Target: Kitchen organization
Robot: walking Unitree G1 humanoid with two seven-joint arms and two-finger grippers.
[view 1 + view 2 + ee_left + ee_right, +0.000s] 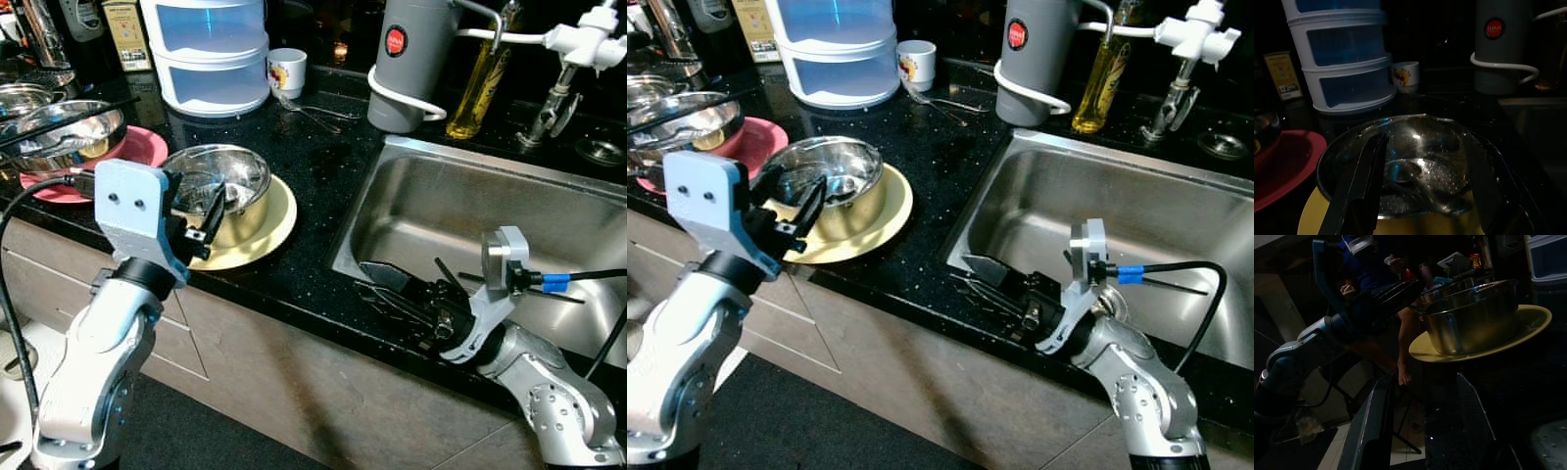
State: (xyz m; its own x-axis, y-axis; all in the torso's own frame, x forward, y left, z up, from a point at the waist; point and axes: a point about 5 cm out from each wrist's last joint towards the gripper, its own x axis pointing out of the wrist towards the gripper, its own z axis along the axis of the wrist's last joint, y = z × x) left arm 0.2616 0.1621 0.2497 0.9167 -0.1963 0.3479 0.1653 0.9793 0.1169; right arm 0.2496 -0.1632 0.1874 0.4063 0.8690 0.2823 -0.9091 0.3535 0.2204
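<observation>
Steel pot [220, 191] sits on a yellow plate [266, 230] on the black counter [313, 157]. Left pincer [201, 227] straddles its near rim, fingers spread, gripping nothing. Right pincer [397, 291], open and empty, hovers at the sink [470, 211] edge; its fingertips blur together.

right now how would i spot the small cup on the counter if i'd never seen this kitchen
Start at the black counter left of the sink. At its back, beside the white stacked drawer unit, stands a small white cup. It alone bears a red and yellow print.
</observation>
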